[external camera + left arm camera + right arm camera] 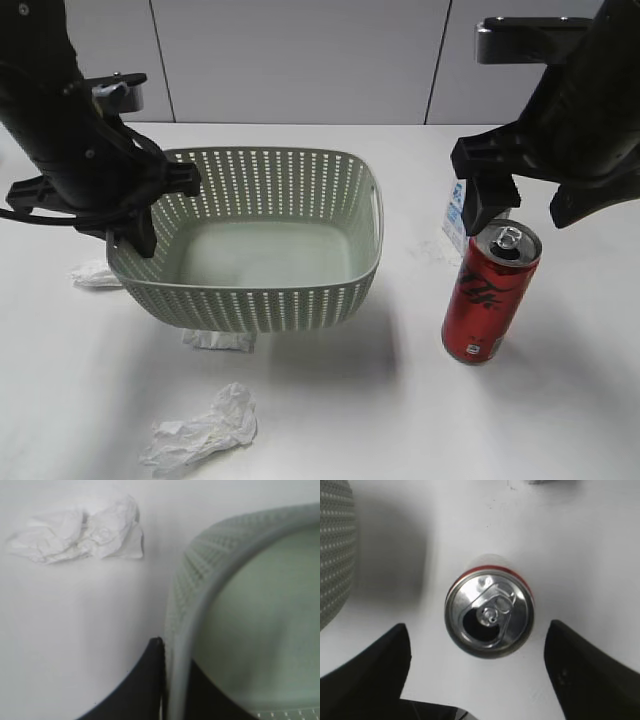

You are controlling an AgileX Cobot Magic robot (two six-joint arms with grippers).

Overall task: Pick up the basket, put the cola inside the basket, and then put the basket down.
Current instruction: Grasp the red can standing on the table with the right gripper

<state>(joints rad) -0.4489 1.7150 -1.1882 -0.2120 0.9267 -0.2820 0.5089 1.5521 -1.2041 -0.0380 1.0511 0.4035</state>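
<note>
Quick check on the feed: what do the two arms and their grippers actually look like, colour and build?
Both arms are matte black. The left arm is bulky, with a black cable looping off its outer side and a grey metal bracket on top. The right arm carries a grey bracket too. The right gripper has broad, dark, wedge-shaped fingers. No markings visible.

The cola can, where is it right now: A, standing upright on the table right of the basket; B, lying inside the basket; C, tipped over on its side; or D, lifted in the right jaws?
A: the cola can stands upright on the table, right of the empty basket.
</note>
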